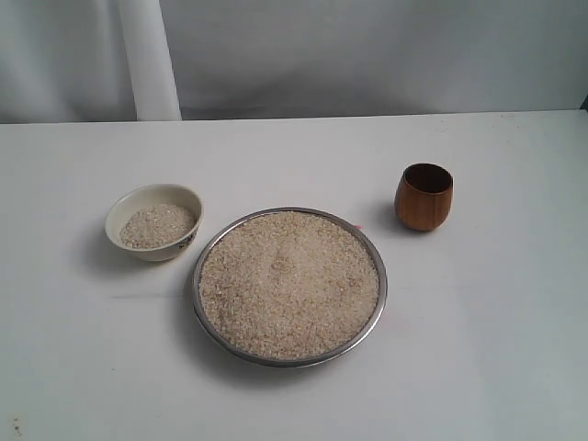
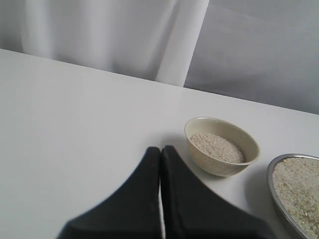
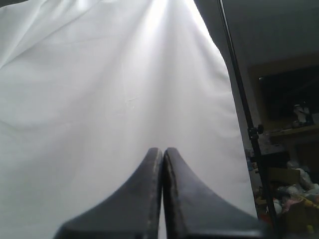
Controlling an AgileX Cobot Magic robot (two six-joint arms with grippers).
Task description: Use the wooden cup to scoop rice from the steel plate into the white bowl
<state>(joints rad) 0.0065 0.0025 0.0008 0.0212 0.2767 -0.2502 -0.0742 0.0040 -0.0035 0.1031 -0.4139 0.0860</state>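
Observation:
The steel plate (image 1: 213, 250) sits at the middle of the table, heaped with rice (image 1: 289, 280). Left of it stands the white bowl (image 1: 153, 221), partly filled with rice. The wooden cup (image 1: 424, 197) stands upright and empty to the plate's upper right. Neither gripper shows in the exterior view. In the left wrist view my left gripper (image 2: 160, 149) is shut with nothing in it, a short way from the white bowl (image 2: 222, 146), with the plate's rim (image 2: 273, 184) at the edge. My right gripper (image 3: 162, 150) is shut and empty, facing a white cloth.
A white backdrop cloth (image 1: 367, 55) hangs behind the table. In the right wrist view a dark stand pole (image 3: 239, 99) and cluttered shelves (image 3: 294, 149) lie beyond the white cloth (image 3: 124, 99).

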